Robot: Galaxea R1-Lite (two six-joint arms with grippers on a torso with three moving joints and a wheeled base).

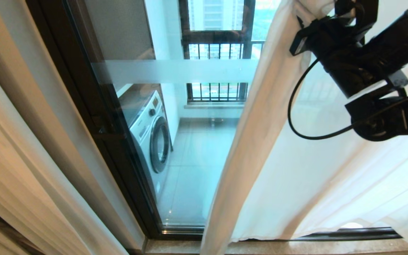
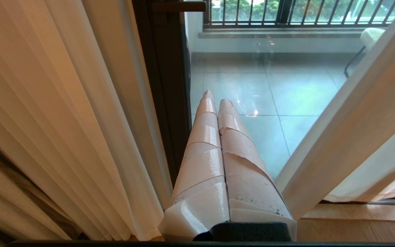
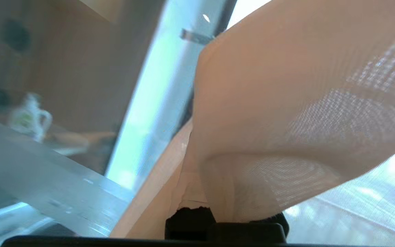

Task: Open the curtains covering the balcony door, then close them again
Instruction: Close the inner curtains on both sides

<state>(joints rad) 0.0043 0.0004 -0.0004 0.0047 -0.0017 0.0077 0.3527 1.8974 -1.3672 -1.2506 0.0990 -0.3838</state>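
Note:
The sheer white curtains point(image 1: 296, 177) hang over the right part of the balcony door point(image 1: 197, 159), and their left edge runs slanted from the top down to the sill. The left part of the glass, with its frosted stripe, is uncovered. My right gripper point(image 1: 308, 21) is high at the upper right and shut on that curtain edge. In the right wrist view the fabric point(image 3: 286, 103) bunches over the gripper point(image 3: 197, 164) and hides most of its fingers. My left gripper point(image 2: 218, 97) is parked low near the dark door frame point(image 2: 163, 103). It is shut and empty, its tape-wrapped fingers pressed together.
Thick beige drapes point(image 1: 20, 159) fill the left side. Behind the glass stand a washing machine point(image 1: 152, 138) and a black-barred railing point(image 1: 221, 49). The dark door track point(image 1: 349, 234) and a stone threshold point(image 1: 296, 248) run along the bottom. A black cable point(image 1: 292, 117) loops from my right arm.

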